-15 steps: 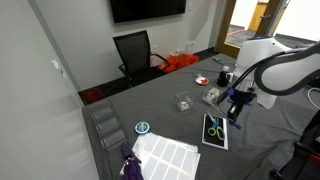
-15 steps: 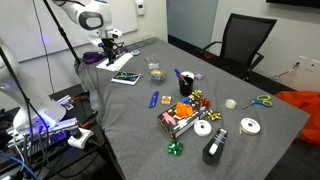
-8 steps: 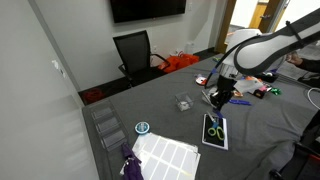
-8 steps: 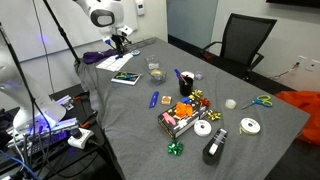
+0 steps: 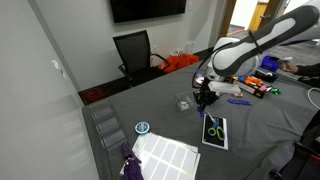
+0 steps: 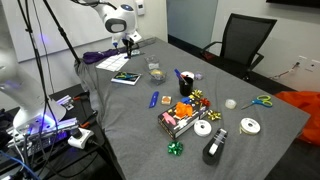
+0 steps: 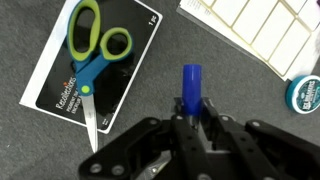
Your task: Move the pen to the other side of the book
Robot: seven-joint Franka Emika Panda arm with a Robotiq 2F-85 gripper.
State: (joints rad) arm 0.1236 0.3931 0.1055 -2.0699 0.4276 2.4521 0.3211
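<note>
My gripper (image 7: 191, 118) is shut on the thin blue pen (image 7: 191, 86), which sticks out from between the fingers. The book (image 7: 95, 55), dark with green-handled scissors on its cover, lies flat on the grey cloth to the upper left of the pen in the wrist view. In both exterior views the gripper (image 5: 205, 98) (image 6: 128, 45) hangs above the table just beyond the book (image 5: 215, 130) (image 6: 125, 77), not touching it. The pen shows as a small blue piece in those views.
A white gridded sheet (image 7: 265, 25) (image 5: 165, 155) and a blue tape roll (image 7: 305, 95) (image 5: 142, 127) lie near the book. A clear container (image 5: 184, 102) stands close by the gripper. A blue marker (image 6: 154, 99), a box of supplies (image 6: 180, 118) and ribbon rolls (image 6: 249, 125) fill the table's middle.
The arm has carried the pen steadily across above the book, leftward in one exterior view and rightward in the other. The book has not moved.
</note>
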